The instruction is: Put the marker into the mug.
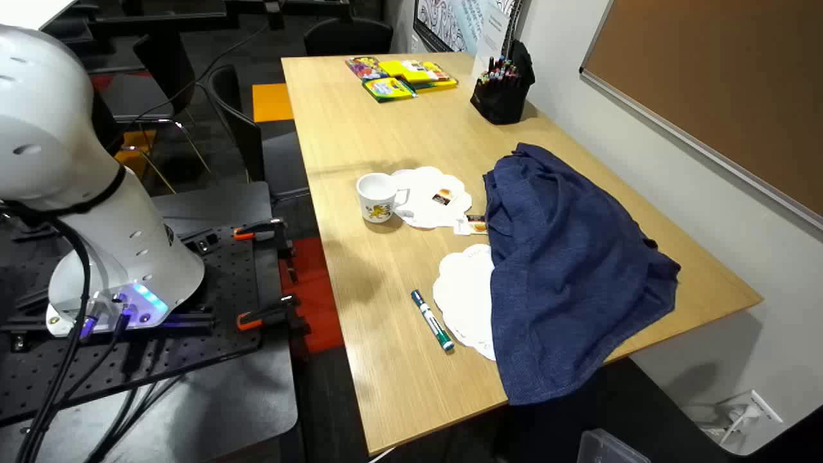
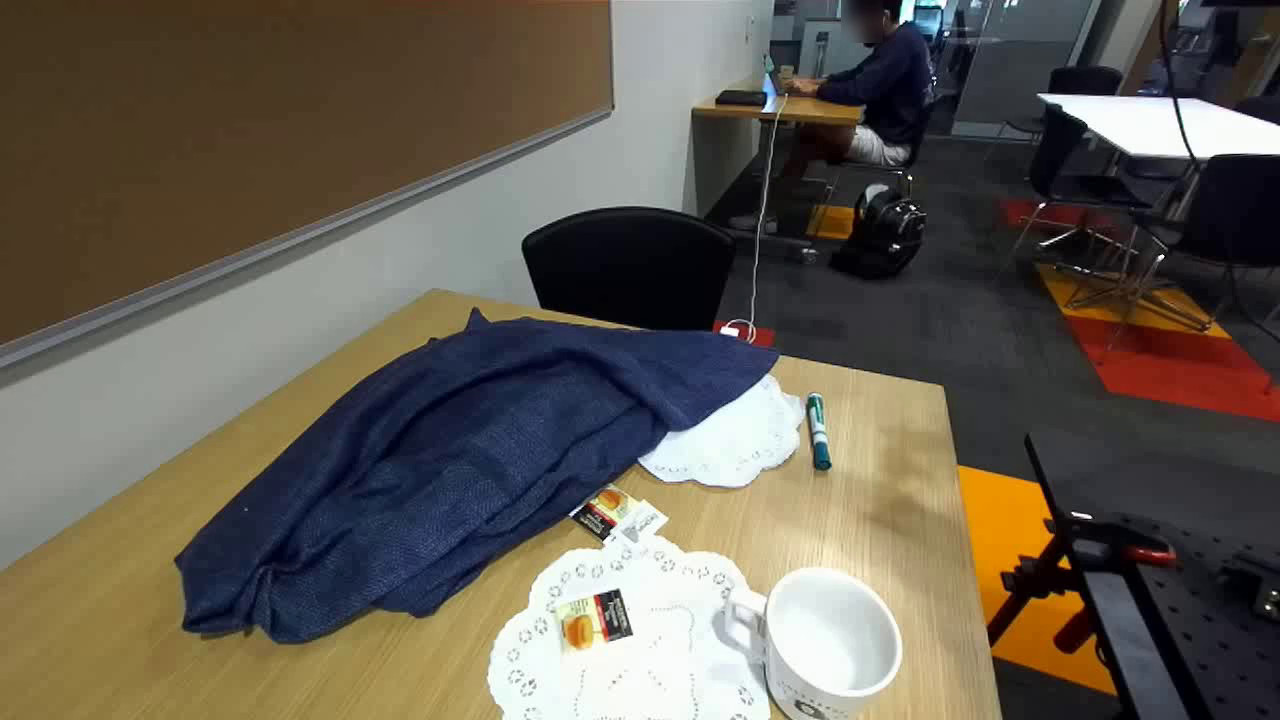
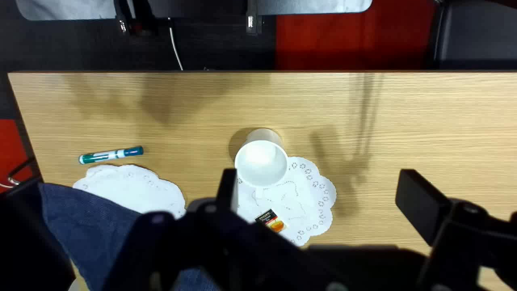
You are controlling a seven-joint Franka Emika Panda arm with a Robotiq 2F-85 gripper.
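Note:
The marker (image 1: 432, 320), green with a white band and a darker cap, lies flat on the table beside a doily; it also shows in an exterior view (image 2: 818, 430) and at the left of the wrist view (image 3: 111, 154). A white mug (image 1: 377, 198) with a printed figure stands upright, its handle over another doily. From above, only bare white shows inside the mug (image 3: 261, 162). My gripper (image 3: 317, 182) is open, high over the table, with nothing between its fingers. The mug appears near its left finger, the marker farther left. One exterior view leaves the gripper out.
A crumpled dark blue cloth (image 1: 572, 276) covers part of the doily (image 2: 725, 440) near the marker. Tea packets (image 2: 594, 620) lie by the mug. Farther along the table are a black pen holder (image 1: 501, 96) and yellow boxes (image 1: 411, 72). A wall borders the table's far side.

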